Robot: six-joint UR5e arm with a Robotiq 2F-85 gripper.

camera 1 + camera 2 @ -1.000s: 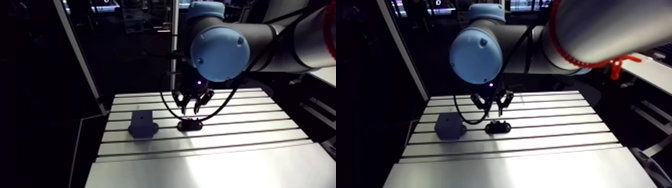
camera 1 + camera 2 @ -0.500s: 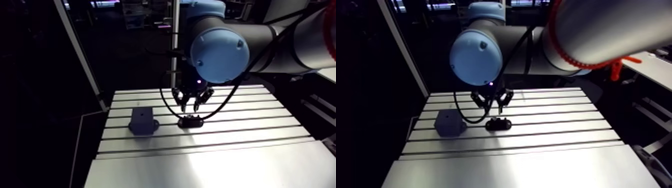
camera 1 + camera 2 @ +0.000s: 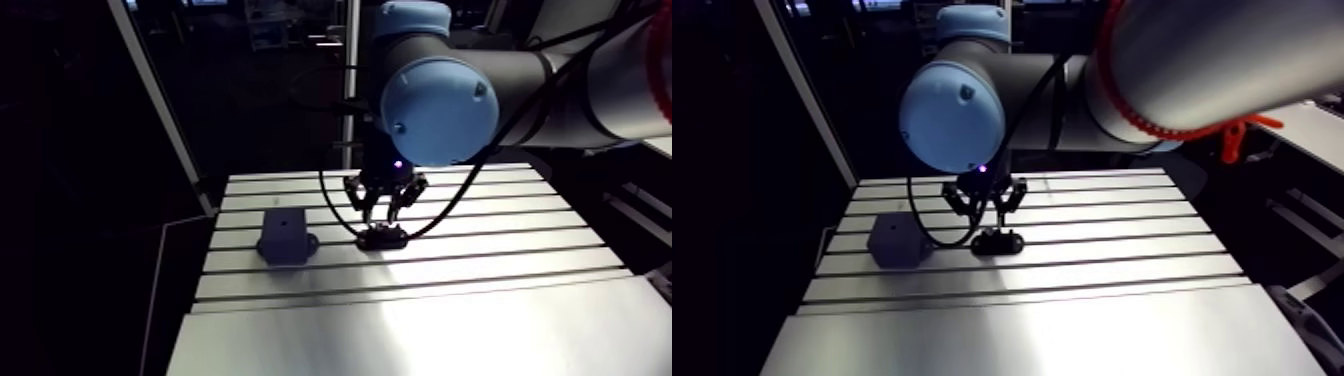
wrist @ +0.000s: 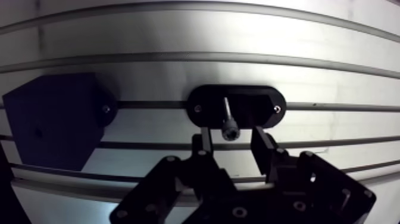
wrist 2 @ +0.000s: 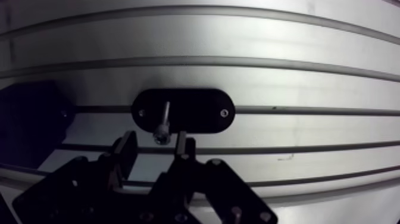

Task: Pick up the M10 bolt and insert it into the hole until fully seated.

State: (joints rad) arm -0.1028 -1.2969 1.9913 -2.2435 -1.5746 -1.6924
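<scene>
End effector (image 4: 231, 140) open wide; bolt (image 4: 228, 117) on black plate (image 4: 262, 102), head between its 2 fingers (image 4: 205, 140).

The arm (image 3: 560, 85) points its wrist (image 3: 383, 165) straight down, jaws spread apart and gripping nothing.

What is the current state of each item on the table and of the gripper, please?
M10 bolt: sitting in the holder, not gripped.
Black oval holder: on the table, carrying the bolt.
Black block: beside the holder, no bolt in it.
Gripper: open, straddling the bolt head.
</scene>
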